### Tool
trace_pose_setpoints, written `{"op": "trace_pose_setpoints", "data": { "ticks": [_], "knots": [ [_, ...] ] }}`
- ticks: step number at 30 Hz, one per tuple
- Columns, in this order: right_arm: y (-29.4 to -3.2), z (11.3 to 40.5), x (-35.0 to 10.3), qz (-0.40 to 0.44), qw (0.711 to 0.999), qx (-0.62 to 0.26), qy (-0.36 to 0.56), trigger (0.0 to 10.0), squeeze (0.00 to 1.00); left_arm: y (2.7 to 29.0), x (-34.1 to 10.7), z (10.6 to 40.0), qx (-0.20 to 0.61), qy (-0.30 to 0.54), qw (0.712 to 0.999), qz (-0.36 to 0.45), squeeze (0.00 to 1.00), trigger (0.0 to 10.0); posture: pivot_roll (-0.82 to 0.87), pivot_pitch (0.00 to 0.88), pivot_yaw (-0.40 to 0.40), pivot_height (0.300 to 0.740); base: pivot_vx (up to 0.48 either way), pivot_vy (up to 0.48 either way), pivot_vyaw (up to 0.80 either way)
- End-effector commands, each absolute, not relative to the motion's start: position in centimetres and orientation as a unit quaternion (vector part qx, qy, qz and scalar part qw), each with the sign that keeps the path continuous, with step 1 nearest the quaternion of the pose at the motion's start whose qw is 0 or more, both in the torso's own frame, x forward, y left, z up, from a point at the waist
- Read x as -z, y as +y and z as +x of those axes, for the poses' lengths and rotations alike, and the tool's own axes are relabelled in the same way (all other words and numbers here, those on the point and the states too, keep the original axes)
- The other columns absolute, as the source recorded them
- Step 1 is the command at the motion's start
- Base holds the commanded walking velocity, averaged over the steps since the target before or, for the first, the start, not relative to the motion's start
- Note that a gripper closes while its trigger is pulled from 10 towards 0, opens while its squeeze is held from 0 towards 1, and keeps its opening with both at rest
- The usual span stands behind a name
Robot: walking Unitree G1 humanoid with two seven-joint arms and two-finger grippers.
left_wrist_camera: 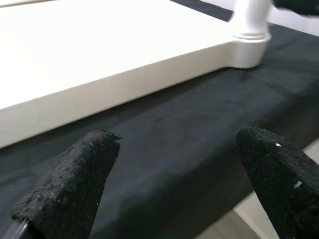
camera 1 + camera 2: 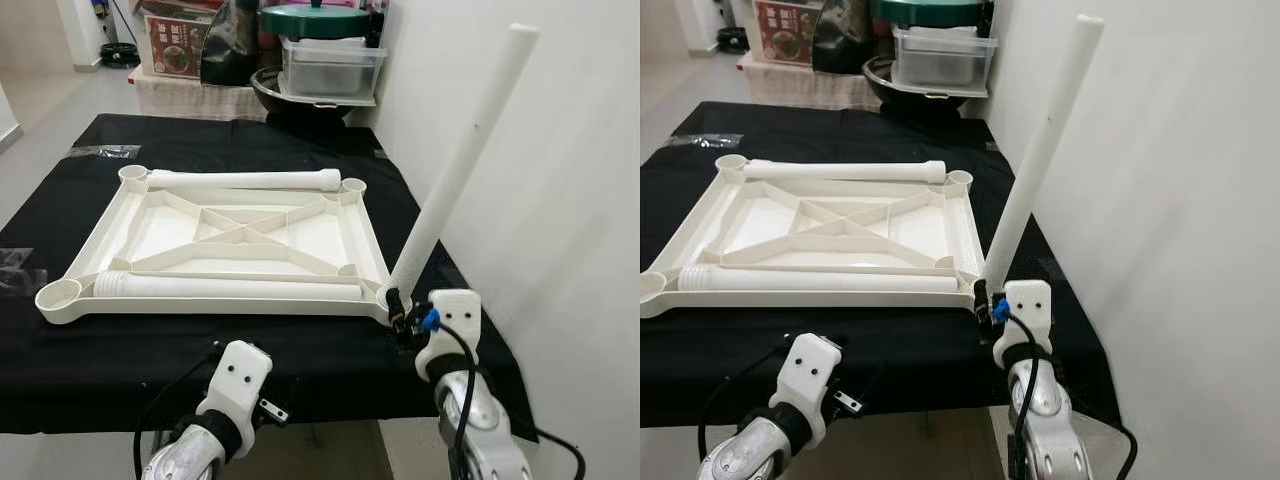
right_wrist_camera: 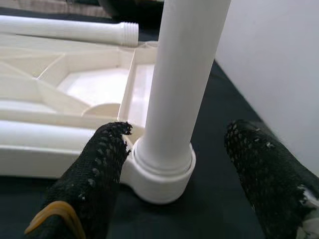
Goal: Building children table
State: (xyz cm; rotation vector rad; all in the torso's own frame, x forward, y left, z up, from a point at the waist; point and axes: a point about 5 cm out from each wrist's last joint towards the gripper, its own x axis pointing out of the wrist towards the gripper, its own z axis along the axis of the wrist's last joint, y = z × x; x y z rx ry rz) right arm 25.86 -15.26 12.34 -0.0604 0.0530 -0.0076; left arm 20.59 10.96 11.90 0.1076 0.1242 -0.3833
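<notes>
From the head cameras, a cream plastic tabletop (image 2: 215, 240) lies upside down on a black cloth-covered table (image 2: 300, 350), two long white plastic legs (image 2: 245, 180) resting across it and a third white leg (image 2: 455, 175) standing tilted in the near right corner socket (image 2: 385, 297). The left wrist view has the left gripper (image 1: 174, 179) spread open over the cloth beside the tabletop's edge. The right wrist view has the right gripper (image 3: 174, 164) open around that socketed leg, one finger (image 3: 102, 164) touching its base.
</notes>
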Motion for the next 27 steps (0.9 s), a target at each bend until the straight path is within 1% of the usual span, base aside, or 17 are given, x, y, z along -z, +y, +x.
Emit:
{"op": "trace_pose_setpoints", "data": {
  "ticks": [1,4,7,24,27],
  "knots": [
    [-15.3,25.8,-12.7,-0.035,0.999,0.005,0.015,10.0,0.00,10.9,-11.8,20.5,0.189,0.063,0.979,0.051,0.00,10.0,0.09,0.023,-0.114,0.740,0.000,0.000,0.00],
    [-15.2,25.7,-12.3,-0.031,0.999,0.000,0.026,10.0,0.00,11.1,-11.8,20.6,0.182,0.061,0.980,0.052,0.00,10.0,0.09,0.018,-0.113,0.740,0.000,0.232,0.00],
    [-15.2,25.7,-11.8,-0.023,0.999,-0.011,0.042,10.0,0.00,11.2,-11.7,20.7,0.179,0.063,0.981,0.051,0.00,10.0,0.09,0.013,-0.109,0.740,0.000,0.480,0.00],
    [-14.8,25.2,-11.5,-0.023,0.998,-0.029,0.049,10.0,0.00,11.1,-11.3,20.5,0.181,0.074,0.979,0.053,0.00,10.0,0.10,0.008,-0.111,0.740,0.000,0.479,0.00],
    [-14.8,25.3,-11.6,-0.025,0.998,-0.030,0.050,10.0,0.00,11.3,-11.3,20.6,0.179,0.076,0.980,0.049,0.00,10.0,0.09,0.014,-0.108,0.740,0.000,0.000,0.00]
  ]
}}
